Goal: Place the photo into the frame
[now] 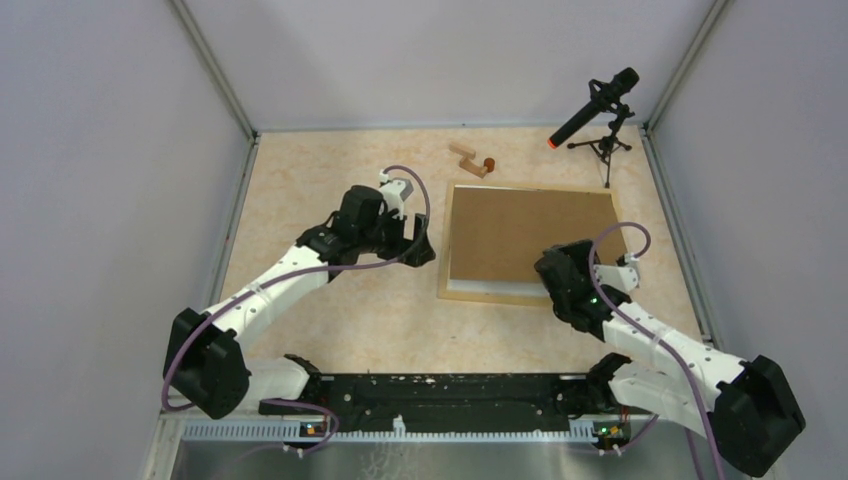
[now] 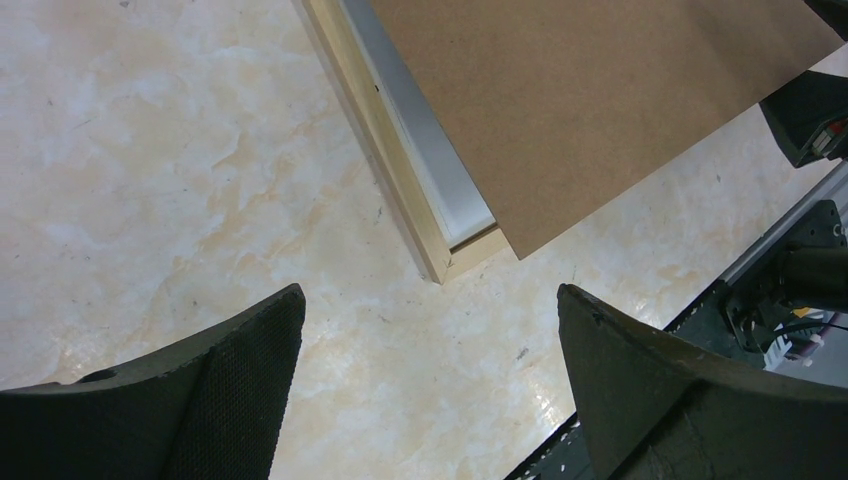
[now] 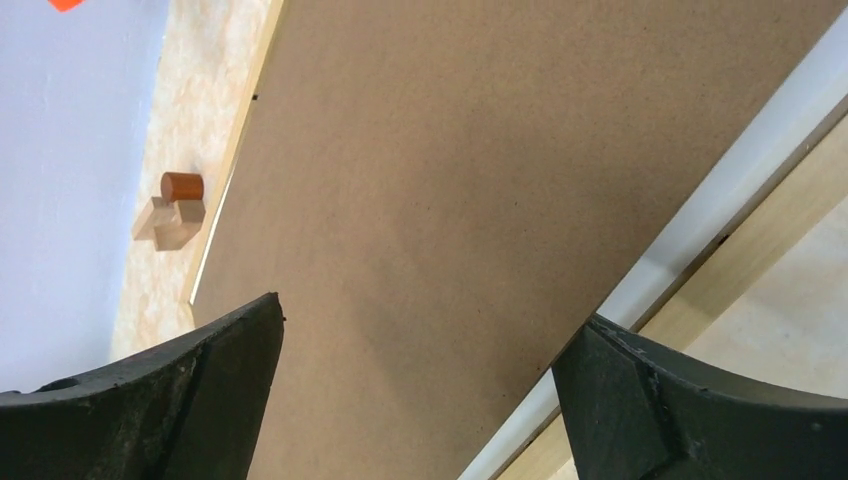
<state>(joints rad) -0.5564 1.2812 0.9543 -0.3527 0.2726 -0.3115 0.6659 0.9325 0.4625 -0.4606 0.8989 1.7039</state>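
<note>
Desk: pale marbled beige desk point(image 1: 330, 200) enclosed by grey walls.
Frame: large thin light-wood rectangular picture frame point(image 1: 480, 297) lay back-up on the right half of the desk, beyond the right arm.
Backing: plain brown backing board point(image 1: 530, 235) lay on the frame, slightly skewed. A white strip point(image 2: 440, 170) and the wood rail showed along its near side. By the frame's near-left corner, one board corner stuck out past the rail.
Left fingers: left fingers point(image 1: 420, 250) were spread wide and held nothing. They hovered over bare desk just beside the frame's near-left corner.
Right fingers: right fingers point(image 1: 550, 266) were spread wide and held nothing. They were poised over the near right part of the board.
Other items: small pale wooden blocks point(image 1: 465, 157) with a red-brown cylinder point(image 1: 489, 165) lay beyond the frame's far-left corner. A black microphone on a tripod point(image 1: 598, 110) stood at the far right.
</note>
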